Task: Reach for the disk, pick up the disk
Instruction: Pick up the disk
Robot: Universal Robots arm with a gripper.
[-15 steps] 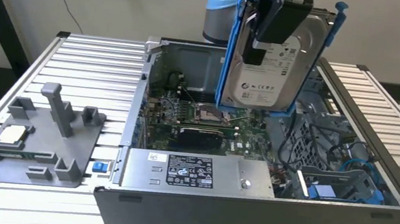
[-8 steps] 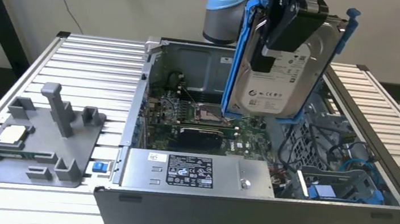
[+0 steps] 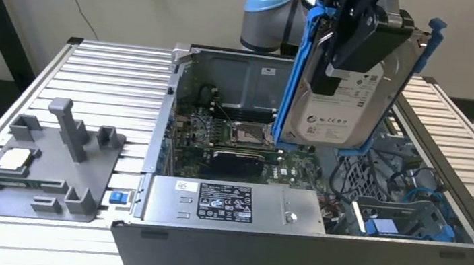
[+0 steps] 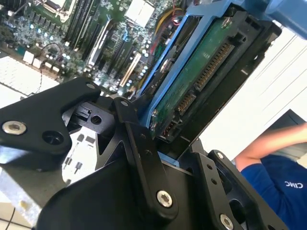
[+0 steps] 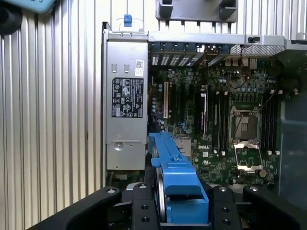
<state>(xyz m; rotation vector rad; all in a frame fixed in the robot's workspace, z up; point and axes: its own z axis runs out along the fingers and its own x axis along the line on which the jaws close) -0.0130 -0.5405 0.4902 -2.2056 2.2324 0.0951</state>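
You have the flat silver-grey metal disk with its white label and bright blue plastic frame (image 3: 351,85) clamped in the black claw (image 3: 353,48), tilted and hanging clear above the open grey computer case (image 3: 313,250), over its far right part in the exterior view. The jaws press on the disk's two broad faces; in the second wrist view one black finger (image 4: 144,158) lies against the blue frame edge (image 4: 165,72), beside the connector end.

From here I judge the pick-up essentially done, so keep the grip firm and even: the disk hangs at a slant and could pivot between the pads. Hold it well above the green motherboard (image 5: 216,120) and the tangle of blue cables (image 3: 420,189) on the exterior view's right.

Counted: one disk, one claw, one case, one silver power supply box (image 5: 125,105). On the slatted metal bench (image 3: 109,69) at the exterior view's left sits one grey plastic fixture tray (image 3: 43,163) carrying one small square silver chip (image 3: 15,158). One person's blue sleeve (image 4: 273,187) shows in the second wrist view.
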